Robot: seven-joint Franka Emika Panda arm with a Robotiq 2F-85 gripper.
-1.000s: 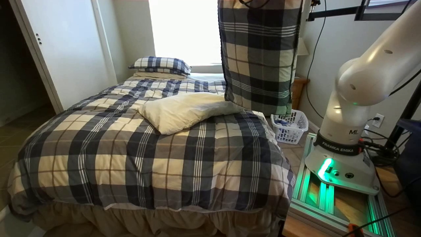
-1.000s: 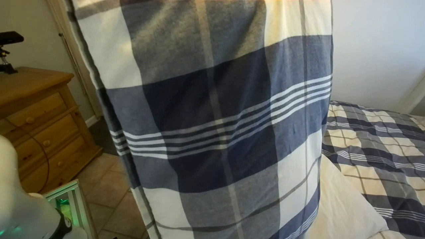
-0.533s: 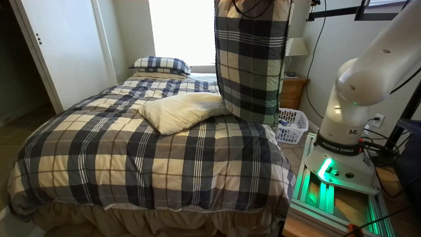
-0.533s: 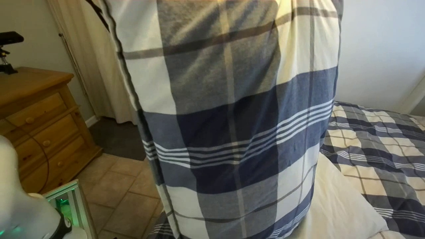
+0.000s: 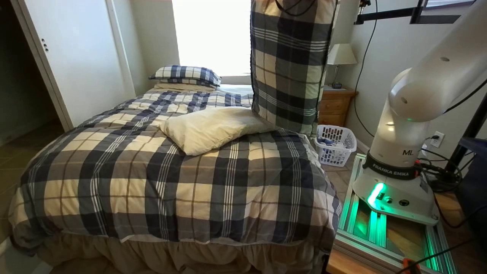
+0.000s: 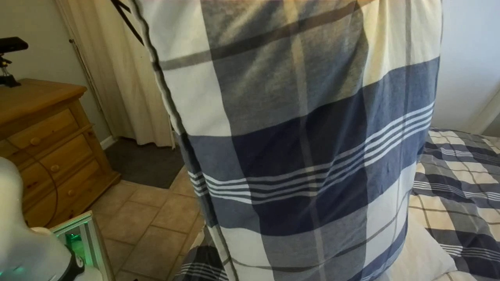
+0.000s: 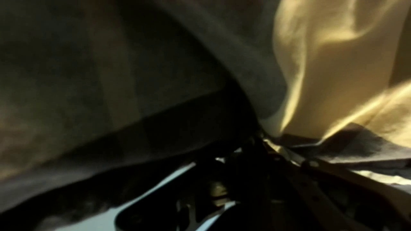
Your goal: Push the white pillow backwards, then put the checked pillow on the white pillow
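Note:
The checked pillow (image 5: 289,68) hangs upright in the air over the right side of the bed in an exterior view. It fills much of an exterior view (image 6: 312,136) and the wrist view (image 7: 96,64). My gripper (image 7: 253,144) is dark in the wrist view, its fingers pinched together on the pillow's gathered edge. It is above the frame in both exterior views. The white pillow (image 5: 213,127) lies on the bed, and its corner shows in an exterior view (image 6: 420,249). The checked pillow's lower end overlaps the white pillow's right end; I cannot tell whether they touch.
The plaid bedspread (image 5: 171,190) covers the bed. Another plaid pillow (image 5: 186,74) lies at the bed's head. A white laundry basket (image 5: 335,146) stands beside the bed, near a nightstand with a lamp (image 5: 340,55). A wooden dresser (image 6: 50,144) stands by the wall.
The checked pillow has shifted left in one picture and right in another, dipping lower and then rising slightly and moving farther toward the window. The white pillow has not visibly moved.

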